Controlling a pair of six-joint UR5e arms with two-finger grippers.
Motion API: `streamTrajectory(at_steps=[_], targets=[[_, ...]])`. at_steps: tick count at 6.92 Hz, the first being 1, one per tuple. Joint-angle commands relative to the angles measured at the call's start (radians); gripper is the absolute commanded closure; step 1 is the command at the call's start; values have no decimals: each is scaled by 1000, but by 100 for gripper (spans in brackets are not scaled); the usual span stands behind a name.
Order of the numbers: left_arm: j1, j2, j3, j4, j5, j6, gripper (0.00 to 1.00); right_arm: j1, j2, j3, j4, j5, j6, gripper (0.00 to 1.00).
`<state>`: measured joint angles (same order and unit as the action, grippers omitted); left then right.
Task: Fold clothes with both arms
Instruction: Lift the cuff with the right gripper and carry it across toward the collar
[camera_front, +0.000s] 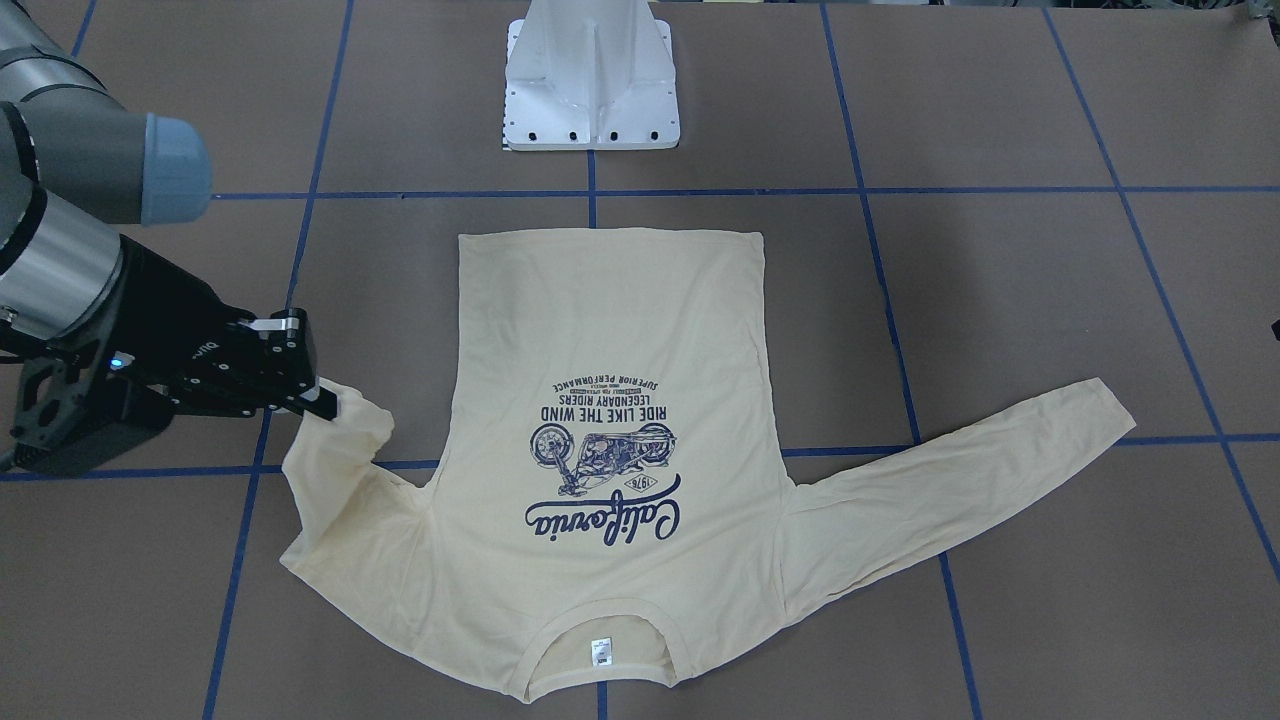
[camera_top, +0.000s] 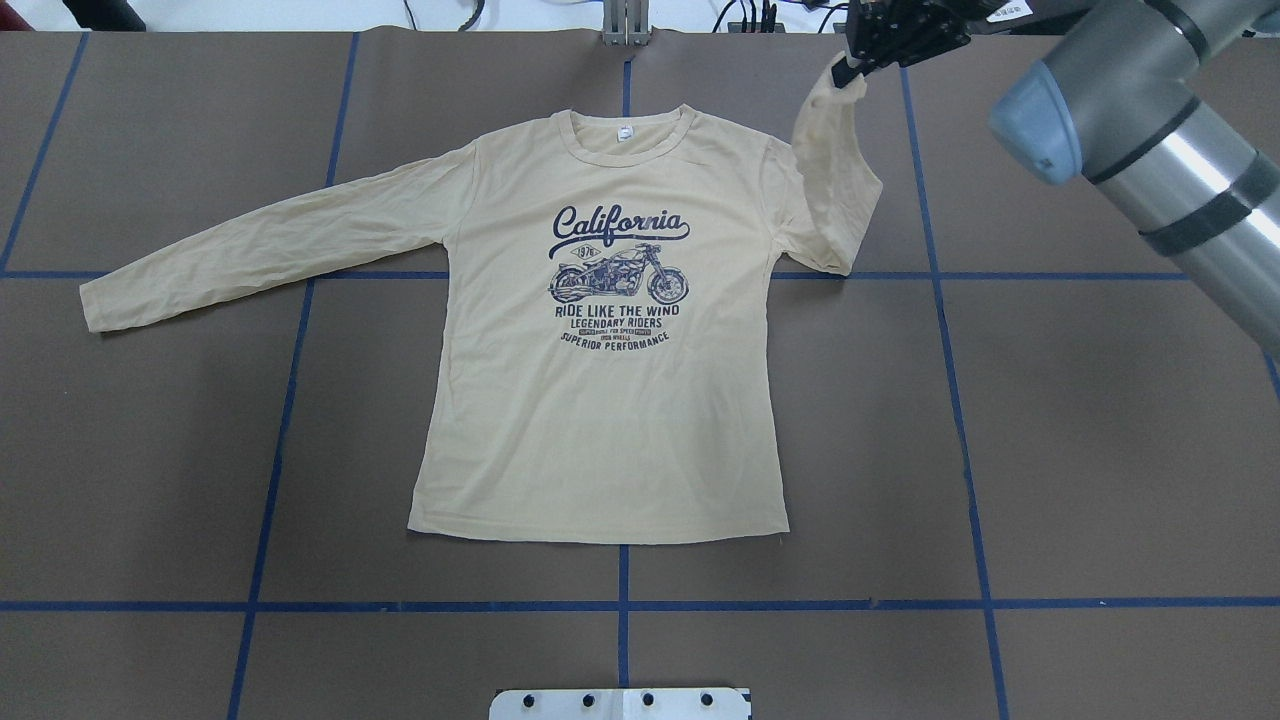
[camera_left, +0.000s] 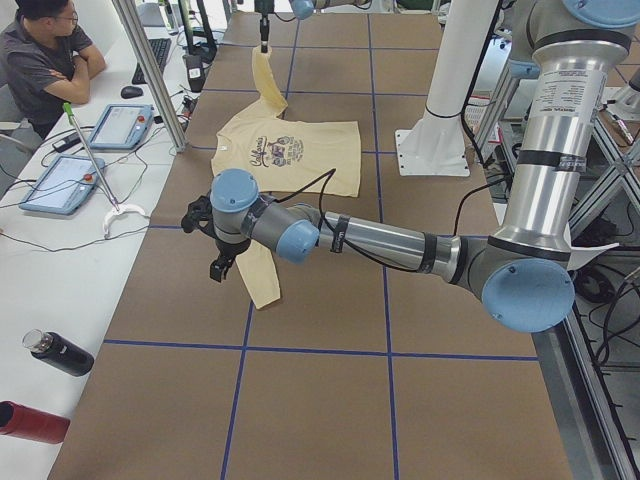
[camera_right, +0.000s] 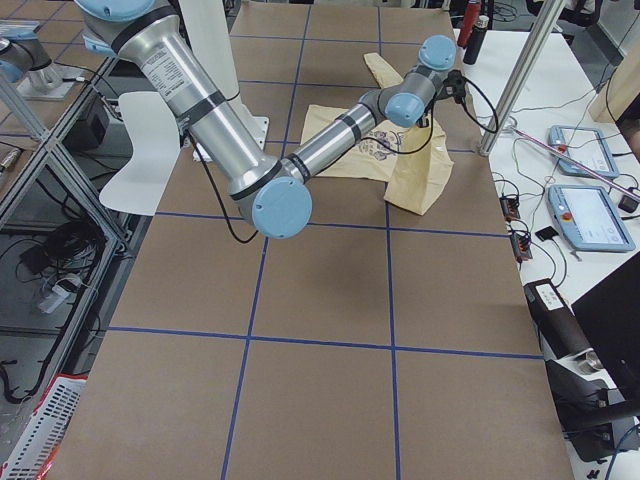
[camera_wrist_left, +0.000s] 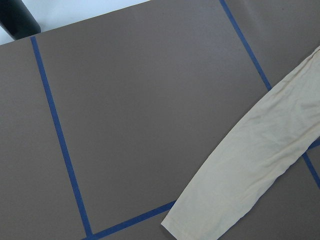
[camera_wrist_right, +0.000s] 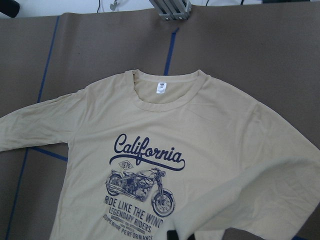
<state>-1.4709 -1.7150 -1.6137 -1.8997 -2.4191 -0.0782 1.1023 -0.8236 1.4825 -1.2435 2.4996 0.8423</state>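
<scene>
The cream-yellow T-shirt (camera_top: 600, 420) lies flat, print up, with its neck label at the far edge from the robot. My right gripper (camera_top: 850, 72) is shut on the cuff of the shirt's sleeve (camera_top: 835, 180) on my right. It holds the cuff above the table, and the sleeve hangs folded toward the shoulder. The front-facing view shows the same grip (camera_front: 322, 400). The other sleeve (camera_top: 270, 240) lies stretched out flat. My left gripper (camera_left: 218, 262) hovers over that sleeve's cuff in the exterior left view only; I cannot tell whether it is open or shut.
The white pedestal base (camera_front: 592, 80) stands behind the shirt's hem. Blue tape lines (camera_top: 620, 605) cross the brown table. A person (camera_left: 45, 50) sits at a side bench with tablets (camera_left: 120, 125) and bottles (camera_left: 55, 352). A metal post (camera_left: 150, 70) stands at the table's edge.
</scene>
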Motion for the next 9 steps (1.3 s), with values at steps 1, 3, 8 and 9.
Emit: streamTrajectory(at_steps=[1, 3, 8, 9], targets=[[0, 0, 1, 2, 0, 0, 1, -33, 208, -202, 10, -14, 3, 100], [0, 0, 9, 2, 0, 0, 1, -113, 280, -257, 12, -118, 3, 100], [0, 0, 29, -7, -2, 0, 1, -252, 345, -393, 12, -301, 4, 100], [1, 0, 32, -7, 0, -2, 1, -281, 362, -465, 88, -344, 6, 100]])
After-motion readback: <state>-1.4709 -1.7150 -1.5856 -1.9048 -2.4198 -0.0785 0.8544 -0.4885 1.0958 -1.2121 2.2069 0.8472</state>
